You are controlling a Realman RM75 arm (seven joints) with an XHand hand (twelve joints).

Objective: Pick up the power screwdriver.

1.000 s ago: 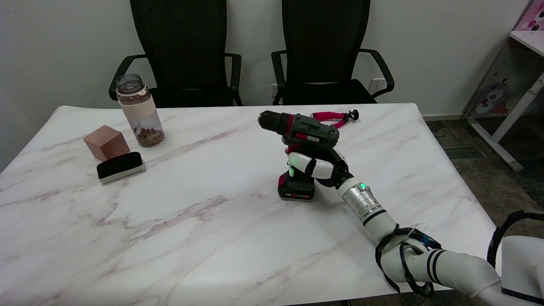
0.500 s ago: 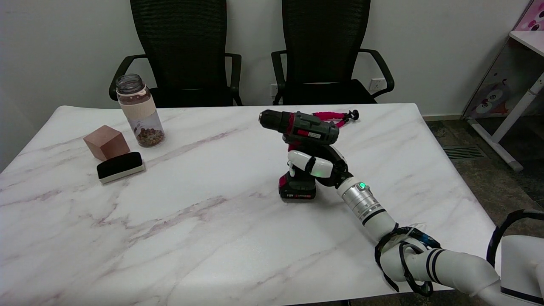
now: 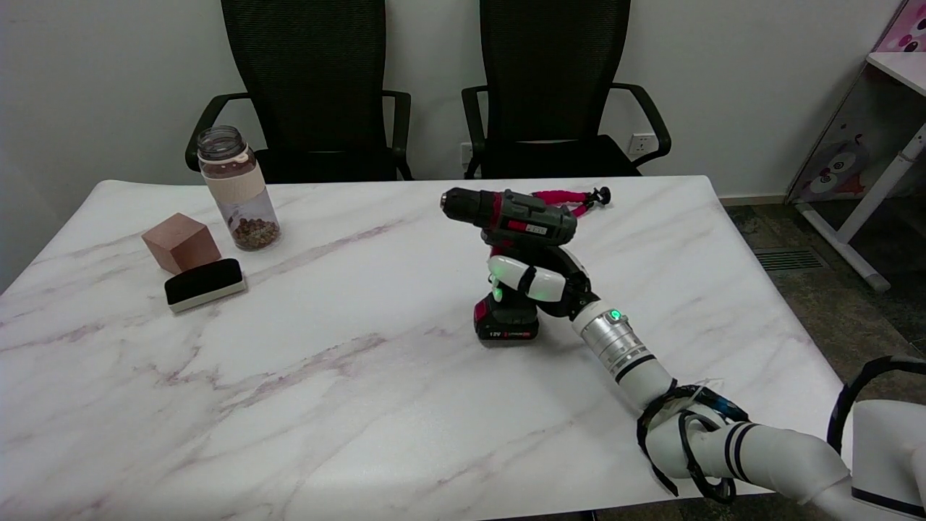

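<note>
The power screwdriver [image 3: 517,221] is dark green and black with red trim and a black battery base marked 12V. It stands upright near the middle of the marble table [image 3: 325,376], chuck pointing left. My right hand [image 3: 539,281] reaches in from the lower right and grips its handle, white fingers wrapped around the front. The handle is mostly hidden behind the fingers. The battery base looks to be at or just above the tabletop; I cannot tell which.
Behind the tool lies a small pink-legged tripod [image 3: 571,197]. At the far left are a jar with brown contents [image 3: 237,189], a brown cube [image 3: 181,242] and a black-topped eraser [image 3: 205,284]. Two black chairs [image 3: 318,94] stand beyond the far edge.
The screwdriver has stayed in nearly the same pose and place in my hand's grip. The arm moved only slightly.
</note>
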